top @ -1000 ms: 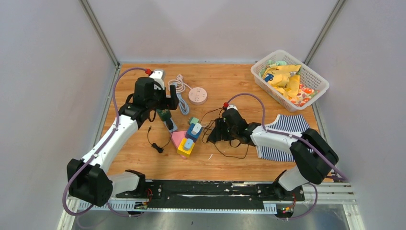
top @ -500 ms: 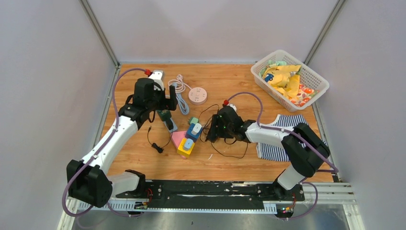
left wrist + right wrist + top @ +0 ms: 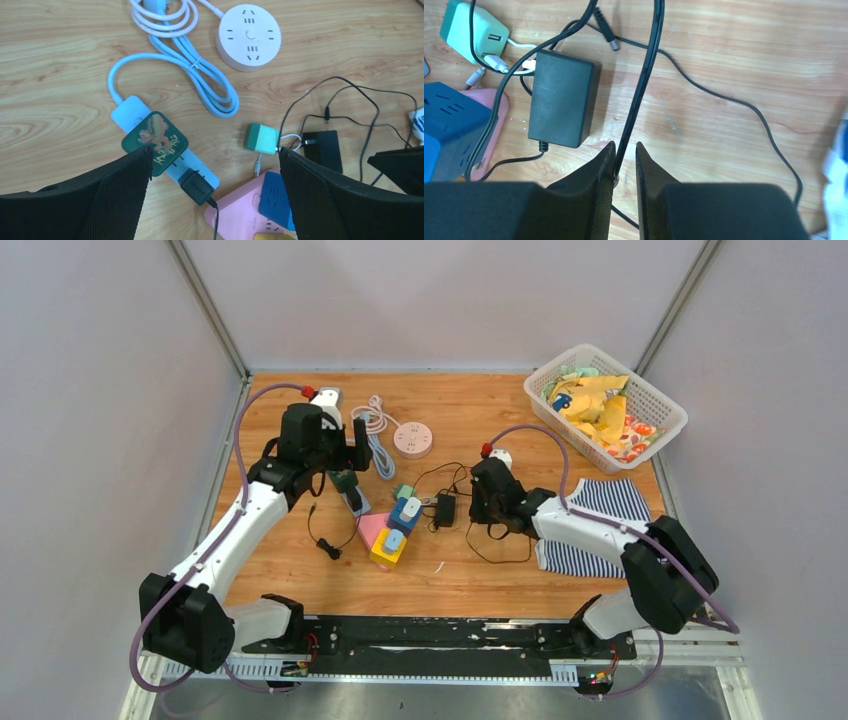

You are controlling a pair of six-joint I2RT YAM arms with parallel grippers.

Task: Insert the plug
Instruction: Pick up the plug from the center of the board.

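Observation:
My right gripper [image 3: 624,145] is closing on a thin black cable [image 3: 646,65] that runs up between its fingers; in the top view it [image 3: 472,508] sits just right of the black power adapter [image 3: 445,508]. The adapter [image 3: 561,100] lies flat on the wood, apart from the fingers. My left gripper [image 3: 215,150] is wide open and empty above a pale blue power strip [image 3: 130,107]. That strip carries a green square plug [image 3: 155,137] and a small black plug [image 3: 198,186]. A teal charger [image 3: 262,139] lies loose with its prongs pointing left.
A pink power strip [image 3: 372,530] with blue [image 3: 405,512] and yellow socket cubes lies mid-table. A round white socket [image 3: 413,440] with a coiled cord sits behind. A white basket [image 3: 668,415] of cloths stands at back right. A striped cloth [image 3: 600,500] lies under the right arm.
My right gripper has moved right, off the black adapter, which now lies uncovered on the table. The black cable has shifted right with it. The left arm has not moved.

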